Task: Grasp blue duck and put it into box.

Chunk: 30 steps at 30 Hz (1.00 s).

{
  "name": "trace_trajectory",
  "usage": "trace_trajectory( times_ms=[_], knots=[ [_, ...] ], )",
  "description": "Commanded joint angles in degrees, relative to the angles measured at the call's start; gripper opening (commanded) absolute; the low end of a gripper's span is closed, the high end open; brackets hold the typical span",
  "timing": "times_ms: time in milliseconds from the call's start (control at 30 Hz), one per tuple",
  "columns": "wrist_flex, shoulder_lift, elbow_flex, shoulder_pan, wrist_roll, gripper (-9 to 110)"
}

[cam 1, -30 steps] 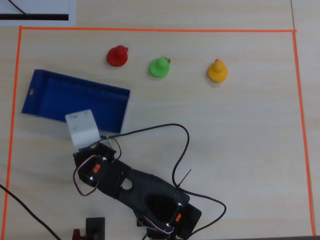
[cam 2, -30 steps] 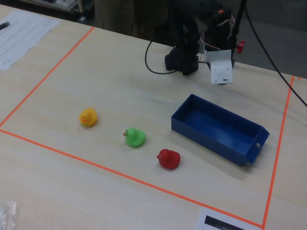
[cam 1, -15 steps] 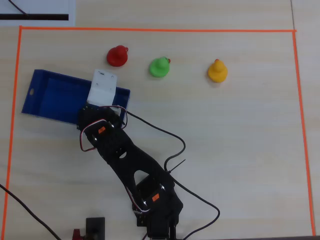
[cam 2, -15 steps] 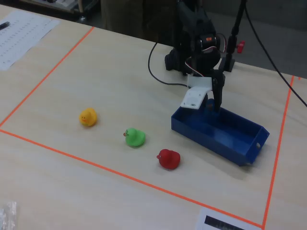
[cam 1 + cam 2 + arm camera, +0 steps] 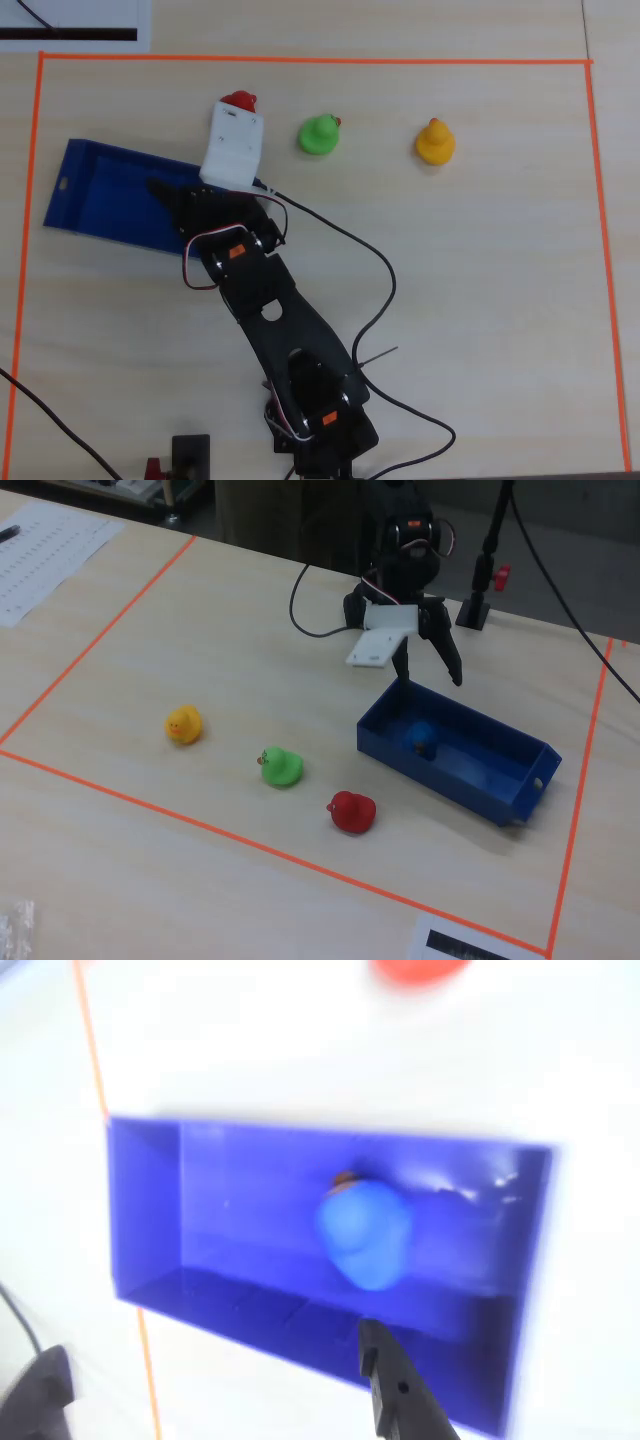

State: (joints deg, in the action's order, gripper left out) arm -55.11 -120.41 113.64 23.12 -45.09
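Observation:
The blue duck (image 5: 365,1230) lies inside the dark-blue box (image 5: 145,1210), near its middle in the wrist view. In the fixed view the duck (image 5: 420,738) sits at the left end of the box (image 5: 480,780). My gripper (image 5: 428,675) hangs above that end of the box, open and empty, with its jaws spread wide (image 5: 205,1360). In the overhead view the arm and its white wrist mount cover the right end of the box (image 5: 100,190) and hide the duck; the gripper (image 5: 185,200) is over the box.
A red duck (image 5: 240,101), a green duck (image 5: 319,134) and a yellow duck (image 5: 435,142) stand in a row beyond the box. Orange tape (image 5: 300,60) frames the work area. A black cable (image 5: 370,260) trails over the table beside the arm.

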Motion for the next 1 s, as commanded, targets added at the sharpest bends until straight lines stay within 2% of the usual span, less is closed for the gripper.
trace_trajectory(
  times_ms=[0,167,333,500,767,900,967],
  knots=[
    [0.53,-8.79,0.53,-5.89,-5.63,0],
    [4.48,-26.98,18.54,-10.81,-13.62,0],
    [5.62,-47.55,36.56,-13.89,-17.40,0],
    [1.23,-63.19,52.29,-14.24,-18.81,0],
    [-5.98,-69.26,64.51,-16.08,-18.90,0],
    [-12.57,-69.26,64.60,-16.61,-19.25,0],
    [-17.05,-69.26,64.60,-16.79,-22.50,0]
  ],
)
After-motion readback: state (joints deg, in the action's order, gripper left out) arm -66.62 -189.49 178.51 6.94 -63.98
